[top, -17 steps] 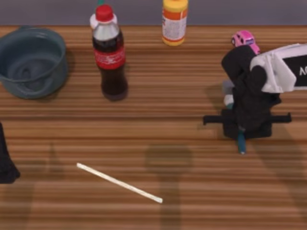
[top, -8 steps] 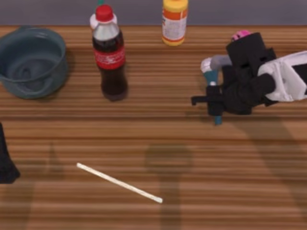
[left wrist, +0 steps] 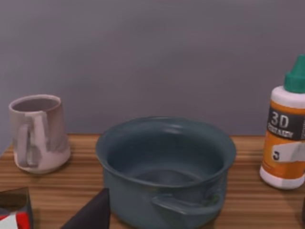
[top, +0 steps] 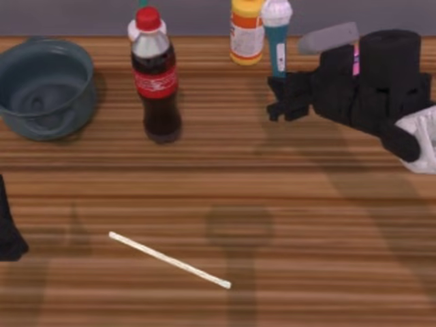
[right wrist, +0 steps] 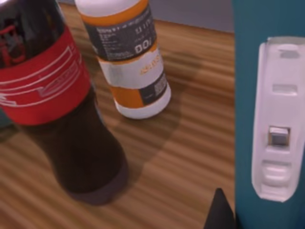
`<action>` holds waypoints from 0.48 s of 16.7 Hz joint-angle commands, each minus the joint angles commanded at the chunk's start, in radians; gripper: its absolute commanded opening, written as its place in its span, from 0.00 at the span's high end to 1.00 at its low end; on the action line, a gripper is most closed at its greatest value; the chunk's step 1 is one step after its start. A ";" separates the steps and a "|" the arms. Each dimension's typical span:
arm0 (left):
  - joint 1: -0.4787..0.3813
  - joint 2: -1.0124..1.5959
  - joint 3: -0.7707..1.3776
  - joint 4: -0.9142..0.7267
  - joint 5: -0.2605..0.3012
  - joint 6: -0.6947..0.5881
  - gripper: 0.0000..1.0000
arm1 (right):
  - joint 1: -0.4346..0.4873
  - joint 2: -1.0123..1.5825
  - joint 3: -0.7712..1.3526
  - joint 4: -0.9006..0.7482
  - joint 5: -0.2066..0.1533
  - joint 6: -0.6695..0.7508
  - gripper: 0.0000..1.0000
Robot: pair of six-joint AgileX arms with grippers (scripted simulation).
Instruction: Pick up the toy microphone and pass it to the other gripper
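The toy microphone [top: 278, 37], teal-handled with a round silvery head, hangs above the table near the far edge, just right of the orange bottle. My right gripper [top: 281, 90] is shut on the lower part of its handle. In the right wrist view the teal handle [right wrist: 248, 71] with its pale button strip [right wrist: 279, 119] fills one side, and one dark fingertip [right wrist: 220, 212] lies against it. The other gripper, my left gripper [top: 8, 235], is parked at the table's left edge, open, with one finger [left wrist: 90, 212] showing in front of the pot.
A cola bottle [top: 155, 75] and an orange bottle [top: 247, 30] stand at the back. At the back left there is a grey-blue pot [top: 27, 65], with a mug [left wrist: 38, 131] beyond it. A thin white stick [top: 169, 259] lies front centre. A pink toy [top: 355, 61] peeks from behind my right arm.
My right gripper has lifted the microphone off the table and carried it towards the far edge and to the left. The microphone's head now points away. The left arm has not moved.
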 joint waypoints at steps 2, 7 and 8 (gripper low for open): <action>0.000 0.000 0.000 0.000 0.000 0.000 0.00 | -0.002 -0.046 -0.046 0.155 -0.044 -0.040 1.00; 0.000 0.000 0.000 0.000 0.000 0.000 0.00 | -0.007 -0.134 -0.115 0.366 -0.112 -0.106 1.00; 0.000 0.000 0.000 0.000 0.000 0.000 0.00 | -0.007 -0.139 -0.118 0.377 -0.116 -0.110 1.00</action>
